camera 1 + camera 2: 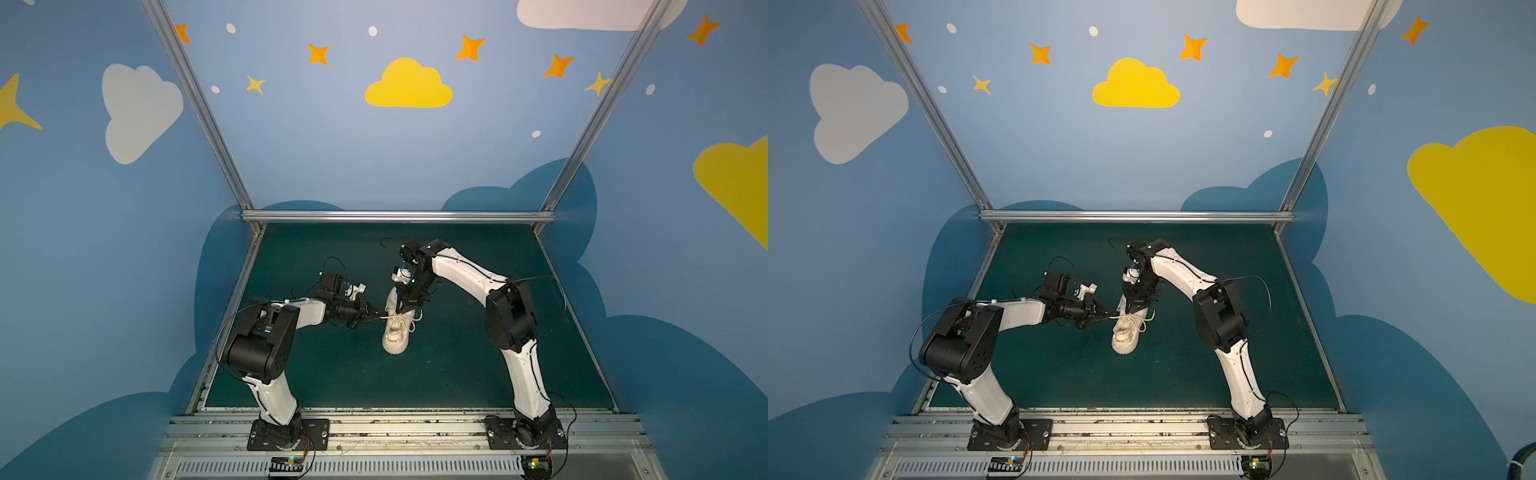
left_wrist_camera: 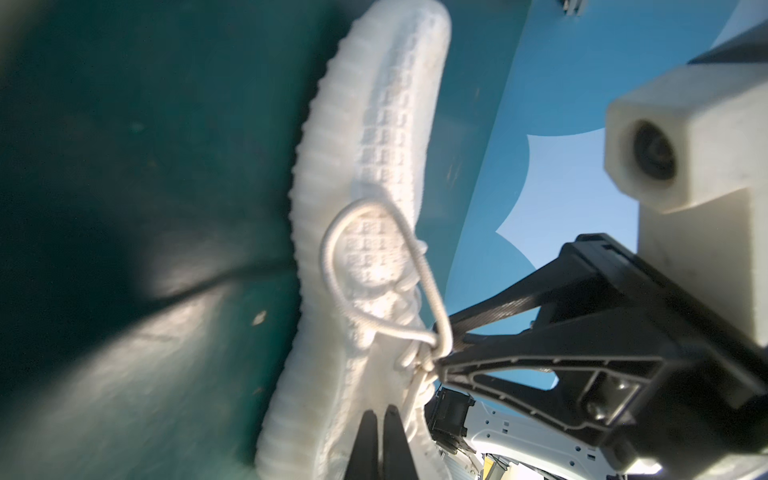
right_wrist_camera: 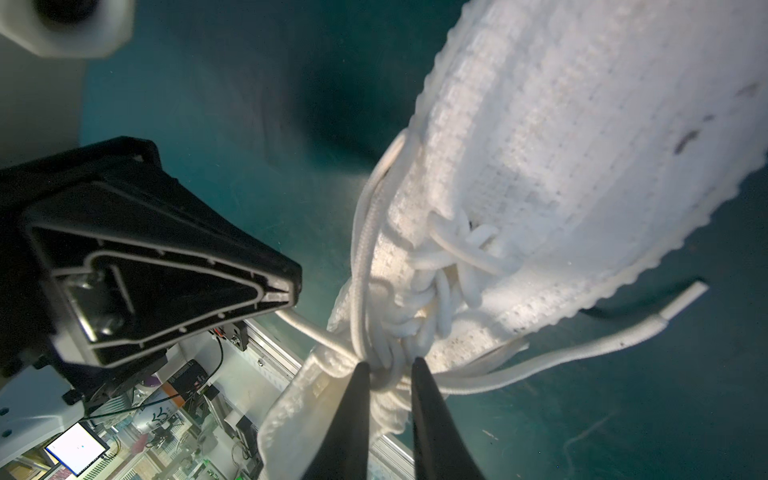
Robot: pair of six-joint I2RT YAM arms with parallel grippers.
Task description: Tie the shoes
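Note:
The cream knit shoe (image 1: 395,338) (image 1: 1124,343) lies mid-mat, ribbed sole (image 2: 316,174) on its left side. My left gripper (image 1: 379,318) (image 1: 1108,318) (image 2: 380,415) is at the shoe's left flank, shut on a lace strand (image 3: 309,329) that runs taut to the knot area. My right gripper (image 1: 400,312) (image 1: 1130,312) (image 3: 390,374) points down onto the lacing, shut on a bundle of laces (image 3: 386,357). A lace loop (image 2: 332,249) lies over the upper, pinched at the right gripper's tip (image 2: 440,357). A free lace end (image 3: 623,336) trails beside the shoe.
The dark green mat (image 1: 457,365) covers the table. Aluminium rails border it at the back (image 1: 395,216) and front (image 1: 395,419), and blue painted walls (image 1: 124,249) close both sides. Both arm bases (image 1: 286,434) (image 1: 525,432) are bolted to the front rail.

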